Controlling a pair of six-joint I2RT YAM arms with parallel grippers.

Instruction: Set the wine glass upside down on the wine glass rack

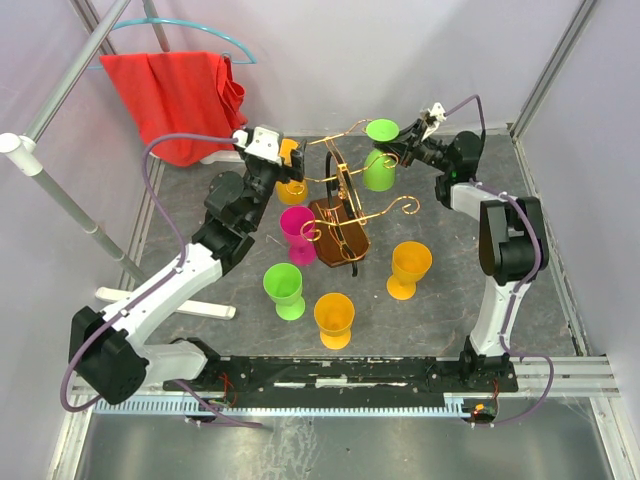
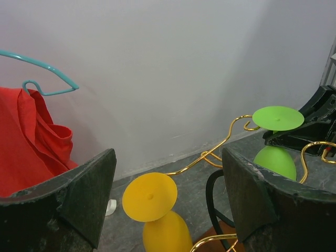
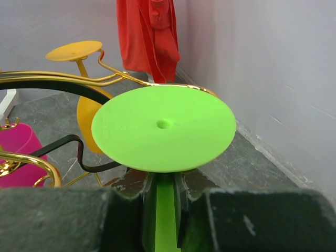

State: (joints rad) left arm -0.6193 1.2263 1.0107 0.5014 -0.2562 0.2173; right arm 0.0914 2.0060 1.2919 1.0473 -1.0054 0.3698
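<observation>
The green wine glass (image 1: pixel 380 160) hangs upside down, foot uppermost, at the far right arm of the wine glass rack (image 1: pixel 340 225). I cannot tell whether the wire bears it yet. My right gripper (image 3: pixel 163 220) is pinched narrow on its stem, so I judge that letting go is left. My left gripper (image 1: pixel 288 155) stands wide and empty by the orange glass (image 2: pixel 157 210) at far left.

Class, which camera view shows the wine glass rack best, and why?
The top external view: the whole wine glass rack shows there, wooden base and gold wire arms. The left wrist view catches only some gold arms; the right wrist view shows arms at its left edge.
</observation>
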